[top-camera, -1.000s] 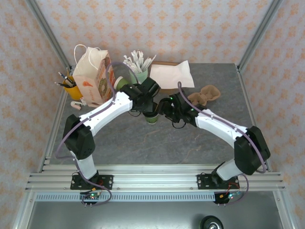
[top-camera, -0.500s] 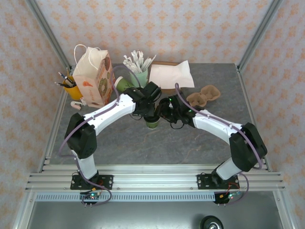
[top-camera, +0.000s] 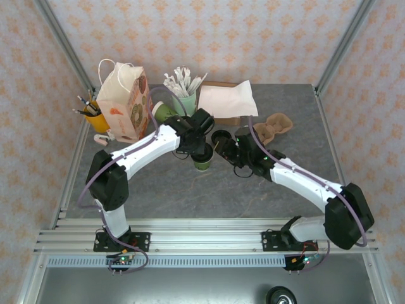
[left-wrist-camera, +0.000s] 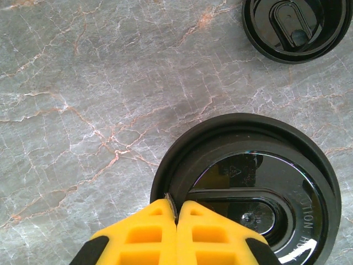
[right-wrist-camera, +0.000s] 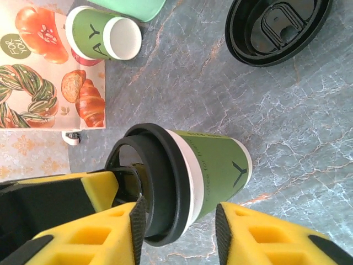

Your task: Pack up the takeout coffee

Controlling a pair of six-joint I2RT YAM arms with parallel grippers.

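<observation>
The takeout coffee, a dark green cup with a black lid, stands upright on the grey table. My left gripper is shut, and its yellow fingertips rest on the near rim of the lid. From the right, my right gripper reaches in low, and its jaws stand part open beside the cup. One pad lies against the lid's edge. The other pad stands a small gap off the cup's wall.
A spare black lid lies upside down just behind the cup. A lidless green cup, a printed paper bag and a pale cup of wrapped sticks stand at the back left. A pulp cup carrier lies at the right.
My right gripper's jaws have narrowed, and the right arm has swung out to the right, uncovering the spare lid. The left gripper has stayed on the lid.
</observation>
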